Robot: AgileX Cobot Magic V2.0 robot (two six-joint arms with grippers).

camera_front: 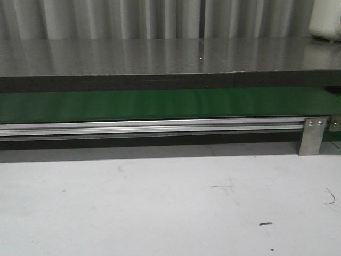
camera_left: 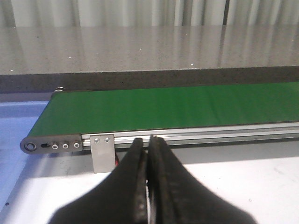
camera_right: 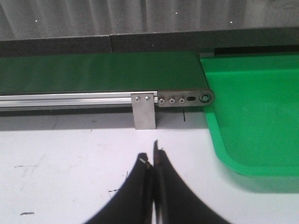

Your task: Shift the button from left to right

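Observation:
The button shows in none of the views. The green conveyor belt [camera_front: 160,104] runs across the front view with nothing on it, and neither gripper appears there. In the left wrist view my left gripper [camera_left: 147,142] is shut with nothing between its black fingers; it hangs over the white table just short of the belt [camera_left: 177,108] near its left end. In the right wrist view my right gripper [camera_right: 151,156] is also shut and empty, over the white table in front of the belt's [camera_right: 98,72] right end.
A green tray [camera_right: 254,116] sits past the belt's right end. A blue tray [camera_left: 16,126] lies past its left end. An aluminium rail [camera_front: 149,127] with metal brackets [camera_front: 313,134] fronts the belt. A dark countertop [camera_front: 160,56] runs behind it, with a white object [camera_front: 326,21] at its far right.

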